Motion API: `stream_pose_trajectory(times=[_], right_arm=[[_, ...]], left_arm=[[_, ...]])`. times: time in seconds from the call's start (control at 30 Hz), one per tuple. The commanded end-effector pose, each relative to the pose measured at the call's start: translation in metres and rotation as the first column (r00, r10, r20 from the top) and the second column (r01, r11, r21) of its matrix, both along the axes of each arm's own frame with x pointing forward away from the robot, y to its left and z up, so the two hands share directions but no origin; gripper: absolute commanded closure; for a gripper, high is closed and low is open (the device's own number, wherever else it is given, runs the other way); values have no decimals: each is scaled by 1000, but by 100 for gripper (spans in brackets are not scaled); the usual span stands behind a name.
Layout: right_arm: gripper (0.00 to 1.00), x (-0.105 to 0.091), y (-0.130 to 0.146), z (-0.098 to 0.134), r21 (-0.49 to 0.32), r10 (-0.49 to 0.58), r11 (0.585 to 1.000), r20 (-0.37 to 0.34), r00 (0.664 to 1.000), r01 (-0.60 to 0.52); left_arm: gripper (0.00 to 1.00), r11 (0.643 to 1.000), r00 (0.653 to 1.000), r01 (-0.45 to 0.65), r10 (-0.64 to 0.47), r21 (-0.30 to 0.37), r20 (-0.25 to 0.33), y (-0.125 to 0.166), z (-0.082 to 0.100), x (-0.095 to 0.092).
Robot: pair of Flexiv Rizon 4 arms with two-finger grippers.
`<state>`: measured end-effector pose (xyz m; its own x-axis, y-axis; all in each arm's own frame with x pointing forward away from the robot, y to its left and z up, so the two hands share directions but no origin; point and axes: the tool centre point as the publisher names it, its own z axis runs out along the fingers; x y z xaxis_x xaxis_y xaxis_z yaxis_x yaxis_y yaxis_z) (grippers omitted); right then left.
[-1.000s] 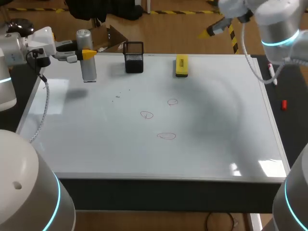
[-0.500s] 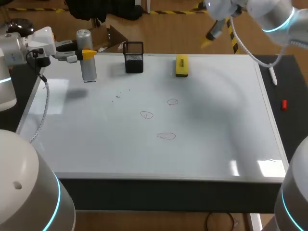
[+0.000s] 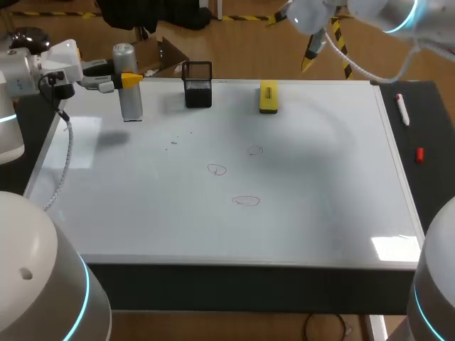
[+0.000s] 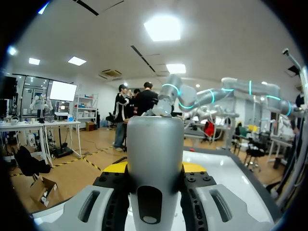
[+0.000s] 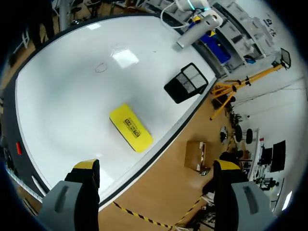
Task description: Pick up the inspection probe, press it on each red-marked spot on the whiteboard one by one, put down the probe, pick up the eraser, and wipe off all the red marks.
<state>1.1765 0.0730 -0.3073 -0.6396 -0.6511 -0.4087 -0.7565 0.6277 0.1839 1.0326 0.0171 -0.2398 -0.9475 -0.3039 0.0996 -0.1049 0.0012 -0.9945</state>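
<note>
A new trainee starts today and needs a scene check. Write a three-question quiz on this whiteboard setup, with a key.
1. True or false: the left end effector is shut on the inspection probe.
2. How many red marks are on the whiteboard?
3. The eraser lies: A, on the whiteboard near its far edge; B, in the left end effector; C, at the whiteboard's near edge.
Key: 1 true; 2 three; 3 A.
</note>
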Motion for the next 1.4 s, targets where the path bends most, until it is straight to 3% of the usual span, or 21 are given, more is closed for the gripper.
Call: stream_pose_trajectory(times=[0.03, 0.1, 0.63, 0.87, 1.1, 1.4], right_arm=[[0, -1, 3, 3, -564, 429, 765, 85, 899, -312], [0, 3, 1, 7, -525, 359, 821, 170, 918, -224], [0, 3, 1, 7, -525, 359, 821, 170, 918, -224], [0, -5, 12, -28, -480, 422, 810, 77, 903, -338], [0, -17, 10, -57, -434, 427, 823, 45, 903, -367], [0, -25, 19, -86, -423, 470, 802, 9, 883, -422]], left_arm=[[100, 1000, 1000, -5, 5, 1, 2, -1, 1, -1], [100, 1000, 1000, -5, 5, 1, 2, -1, 1, -1], [100, 1000, 1000, -5, 5, 1, 2, -1, 1, -1], [100, 1000, 1000, -5, 5, 1, 2, -1, 1, -1], [100, 1000, 1000, -5, 5, 1, 2, -1, 1, -1], [100, 1000, 1000, -5, 5, 1, 2, -1, 1, -1]])
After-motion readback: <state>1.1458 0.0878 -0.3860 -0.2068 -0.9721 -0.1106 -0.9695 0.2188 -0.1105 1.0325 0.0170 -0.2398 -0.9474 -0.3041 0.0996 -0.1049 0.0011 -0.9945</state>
